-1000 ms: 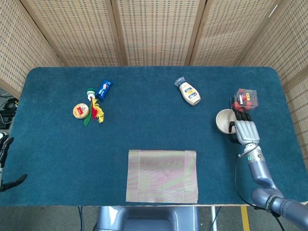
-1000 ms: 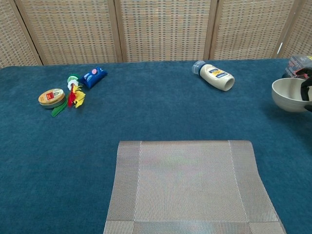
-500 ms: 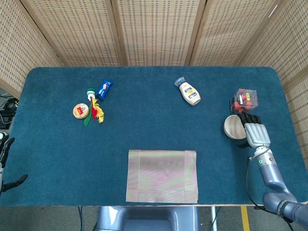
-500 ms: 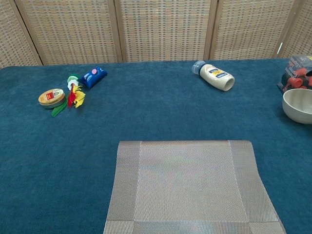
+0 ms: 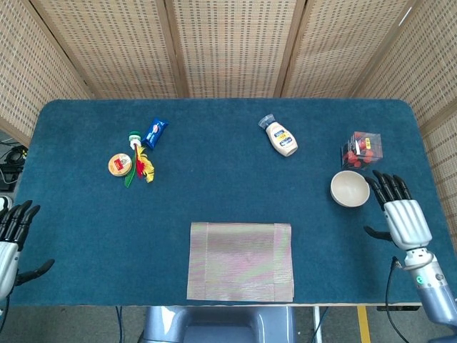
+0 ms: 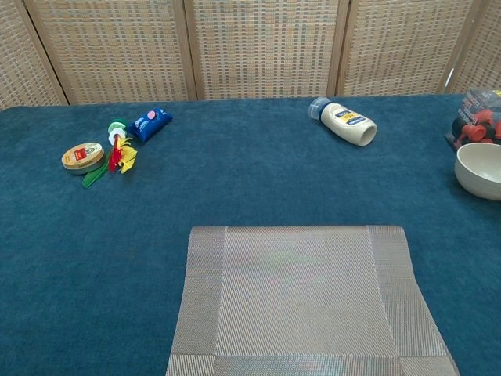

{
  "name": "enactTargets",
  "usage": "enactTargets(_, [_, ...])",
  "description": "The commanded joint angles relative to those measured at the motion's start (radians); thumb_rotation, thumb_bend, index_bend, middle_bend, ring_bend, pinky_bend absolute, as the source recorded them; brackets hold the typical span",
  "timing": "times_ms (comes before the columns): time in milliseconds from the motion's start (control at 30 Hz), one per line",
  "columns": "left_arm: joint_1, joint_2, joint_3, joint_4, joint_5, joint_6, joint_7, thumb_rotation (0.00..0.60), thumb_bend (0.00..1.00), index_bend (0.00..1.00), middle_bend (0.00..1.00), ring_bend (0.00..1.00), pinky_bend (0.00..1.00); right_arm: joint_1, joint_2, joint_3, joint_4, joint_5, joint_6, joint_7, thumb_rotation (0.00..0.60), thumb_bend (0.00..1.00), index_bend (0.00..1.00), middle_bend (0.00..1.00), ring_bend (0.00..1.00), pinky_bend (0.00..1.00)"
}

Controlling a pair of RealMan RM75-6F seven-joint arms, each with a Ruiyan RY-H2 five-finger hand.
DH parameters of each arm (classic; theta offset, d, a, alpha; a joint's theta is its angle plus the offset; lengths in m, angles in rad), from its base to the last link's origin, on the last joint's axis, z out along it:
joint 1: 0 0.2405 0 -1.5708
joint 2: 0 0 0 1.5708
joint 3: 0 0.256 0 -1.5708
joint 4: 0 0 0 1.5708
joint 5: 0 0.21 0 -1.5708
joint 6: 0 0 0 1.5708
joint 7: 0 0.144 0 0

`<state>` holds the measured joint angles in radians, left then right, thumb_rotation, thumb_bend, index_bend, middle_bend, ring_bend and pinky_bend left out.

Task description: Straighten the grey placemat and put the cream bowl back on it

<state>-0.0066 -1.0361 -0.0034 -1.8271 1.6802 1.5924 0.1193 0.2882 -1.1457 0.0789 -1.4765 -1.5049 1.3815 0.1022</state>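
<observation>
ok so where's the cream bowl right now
In the head view the cream bowl sits on the table's right side, just below the clear box and beside the right hand, well off the grey placemat.

From my seat the table (image 5: 214,193) looks covered in matt blue cloth with a soft, felt-like nap. The placemat (image 5: 240,261) is a woven grey fabric, ribbed, with a faint sheen. I see the bowl (image 5: 349,189) as smooth and glossy, like glazed ceramic. The bottle (image 5: 280,137) looks like smooth cream plastic, the packet (image 5: 155,131) shiny blue foil, the tin (image 5: 121,165) glossy-lidded. My right hand (image 5: 404,218) has pale, matt plates and black fingers (image 5: 389,187). Behind, the screens (image 5: 228,43) are coarse woven cane in wood frames.
</observation>
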Motion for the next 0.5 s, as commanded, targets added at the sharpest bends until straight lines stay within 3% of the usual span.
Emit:
enactTargets(33, [-0.042, -0.055, 0.035, 0.091, 0.170, 0.012, -0.052, 0.600, 0.00, 0.00, 0.00, 0.00, 0.00, -0.074, 0.009, -0.029, -0.043, -0.081, 0.131, -0.007, 0.600, 0.00, 0.10, 0.00, 0.00, 0.00])
enactTargets(200, [-0.158, -0.103, 0.103, 0.189, 0.353, -0.097, -0.185, 0.600, 0.00, 0.10, 0.00, 0.00, 0.00, -0.127, -0.013, -0.043, -0.083, -0.115, 0.218, -0.066, 0.600, 0.00, 0.08, 0.00, 0.00, 0.00])
enactTargets(333, [-0.232, -0.169, 0.110, 0.264, 0.397, -0.186, -0.203, 0.600, 0.00, 0.18, 0.00, 0.00, 0.00, -0.150, -0.036, -0.043, -0.074, -0.122, 0.253, -0.092, 0.600, 0.00, 0.08, 0.00, 0.00, 0.00])
enactTargets(500, [-0.310, -0.253, 0.113, 0.343, 0.426, -0.268, -0.214, 0.600, 0.00, 0.20, 0.00, 0.00, 0.00, -0.166, -0.054, -0.039, -0.053, -0.120, 0.271, -0.093, 0.600, 0.00, 0.09, 0.00, 0.00, 0.00])
